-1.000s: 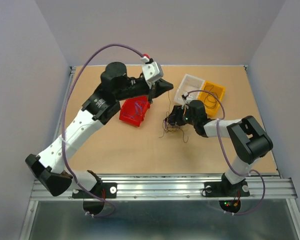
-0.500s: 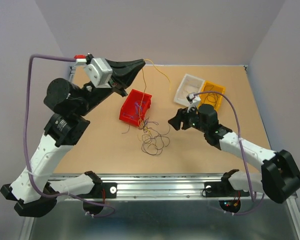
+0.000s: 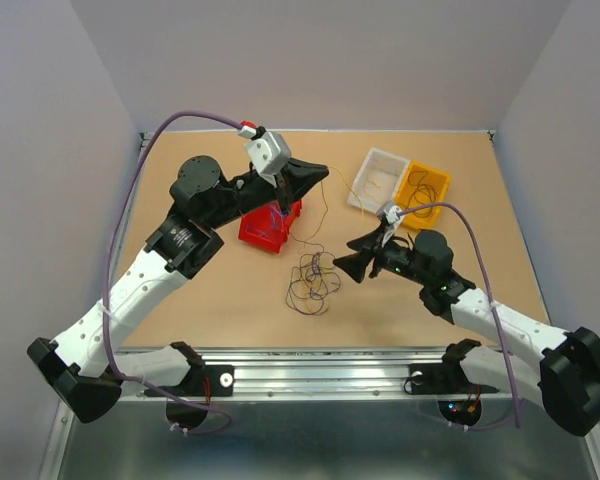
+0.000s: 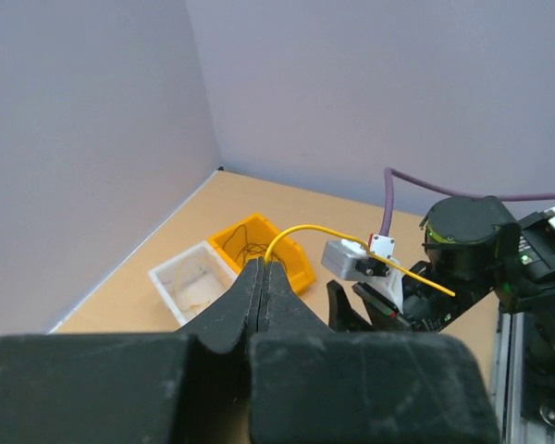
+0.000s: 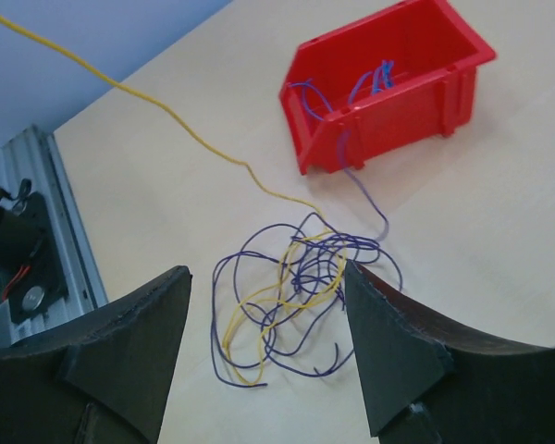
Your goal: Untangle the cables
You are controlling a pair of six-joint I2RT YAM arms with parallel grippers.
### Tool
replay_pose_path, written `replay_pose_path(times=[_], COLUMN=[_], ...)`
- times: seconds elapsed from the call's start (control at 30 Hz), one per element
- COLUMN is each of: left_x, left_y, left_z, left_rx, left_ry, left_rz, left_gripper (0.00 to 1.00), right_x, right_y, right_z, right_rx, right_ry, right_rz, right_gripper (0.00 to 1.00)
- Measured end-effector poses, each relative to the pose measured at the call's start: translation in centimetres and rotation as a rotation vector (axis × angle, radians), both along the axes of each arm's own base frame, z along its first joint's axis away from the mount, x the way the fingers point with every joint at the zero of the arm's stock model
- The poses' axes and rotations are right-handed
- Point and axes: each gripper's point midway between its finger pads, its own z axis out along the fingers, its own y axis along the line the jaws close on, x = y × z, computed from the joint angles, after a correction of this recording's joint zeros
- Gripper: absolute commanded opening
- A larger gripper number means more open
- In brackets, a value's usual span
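The left gripper [image 3: 324, 173] pinches one yellow wire [image 4: 305, 228] above the red bin [image 3: 270, 225]. The right gripper [image 3: 346, 254] gapes wide just right of the cables [image 3: 312, 279] on the surface [image 3: 210, 300]. Unpinned, they may lift whole, tightening knots.

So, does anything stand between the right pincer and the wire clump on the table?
Nothing visible does. The open right pincer faces the clump directly, with only bare table between. The red bin stands beyond the clump.
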Motion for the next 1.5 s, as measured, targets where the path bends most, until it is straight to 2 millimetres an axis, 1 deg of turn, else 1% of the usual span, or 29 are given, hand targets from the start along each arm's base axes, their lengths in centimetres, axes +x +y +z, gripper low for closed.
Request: replay_pose_path(times=[0.13, 0.27, 0.37, 0.47, 0.53, 0.57, 0.7, 0.8, 0.9, 0.97, 1.0, 1.03, 1.13, 1.2, 1.27, 1.33, 1.37, 1.4, 1.43, 1.47, 1.5], left_x=[-0.2, 0.1, 0.2, 0.1, 0.0, 0.0, -0.2, -0.6, -0.9, -1.0, -1.0, -1.0, -0.6, 0.2, 1.9, 4.3, 5.3, 7.3, 9.7, 11.3, 12.4], left_y=[-0.5, -1.2, -1.5, -1.5, -1.5, -1.5, -1.3, -0.9, -0.5, -0.2, -0.2, 0.0, 0.3, 1.0, 2.0, 3.1, 3.5, 4.3, 4.9, 5.2, 5.3], left_z=[0.0, -0.7, -1.2, -1.1, -1.1, -1.1, -0.7, -0.1, 0.5, 0.8, 0.9, 1.0, 1.1, 1.1, 1.0, 0.5, 0.3, -0.4, -1.9, -3.2, -4.4], left_rx=[-0.015, -0.010, -0.005, -0.007, -0.008, -0.008, -0.015, -0.025, -0.037, -0.047, -0.051, -0.055, -0.067, -0.077, -0.093, -0.100, -0.105, -0.108, -0.102, -0.093, -0.081], left_ry=[0.015, 0.042, 0.057, 0.058, 0.059, 0.059, 0.053, 0.042, 0.029, 0.031, 0.033, 0.036, 0.047, 0.058, 0.078, 0.100, 0.106, 0.122, 0.156, 0.185, 0.207], left_rz=[-0.030, -0.051, -0.059, -0.062, -0.064, -0.063, -0.064, -0.065, -0.057, -0.049, -0.046, -0.041, -0.018, 0.013, 0.066, 0.120, 0.138, 0.180, 0.220, 0.249, 0.264], left_gripper=[0.00, 0.00, 0.00, 0.00, 0.00, 0.00, 0.00, 0.00, 0.00, 0.00, 0.00, 0.00, 0.00, 0.00, 0.00, 0.00, 0.00, 0.00, 0.00, 0.00, 0.00], right_x=[-1.7, -2.2, -1.9, -1.6, -1.4, -1.3, -0.6, -0.1, 0.6, 1.0, 1.2, 1.4, 1.5, 1.1, 0.4, -0.5, -1.3, -1.8, -2.7, -3.7, -4.2], right_y=[2.0, 3.6, 4.6, 5.5, 6.2, 6.6, 7.9, 8.9, 9.9, 10.5, 10.7, 11.0, 11.2, 11.4, 11.7, 11.8, 11.6, 11.5, 11.1, 10.4, 10.1], right_z=[0.6, 0.6, 0.4, 0.0, -0.9, -1.6, -3.6, -4.4, -4.5, -4.5, -4.3, -4.0, -3.6, -3.1, -2.5, -0.8, 0.7, 1.5, 2.9, 5.2, 6.4], right_rx=[0.010, 0.016, 0.021, 0.024, 0.012, -0.002, -0.037, -0.039, -0.032, -0.029, -0.024, -0.014, 0.005, 0.025, 0.050, 0.088, 0.122, 0.142, 0.171, 0.221, 0.247], right_ry=[-0.067, -0.107, -0.132, -0.151, -0.153, -0.146, -0.136, -0.152, -0.176, -0.192, -0.203, -0.218, -0.232, -0.238, -0.236, -0.250, -0.262, -0.271, -0.288, -0.324, -0.345], right_rz=[0.113, 0.157, 0.156, 0.148, 0.148, 0.147, 0.136, 0.127, 0.107, 0.097, 0.090, 0.080, 0.076, 0.100, 0.136, 0.172, 0.199, 0.213, 0.229, 0.246, 0.250], right_gripper=[0.73, 0.72, 0.72, 0.71, 0.71, 0.71, 0.68, 0.65, 0.62, 0.47, 0.35, 0.01, 0.01, 0.00, 0.00, 0.01, 0.01, 0.00, 0.01, 0.01, 0.01])
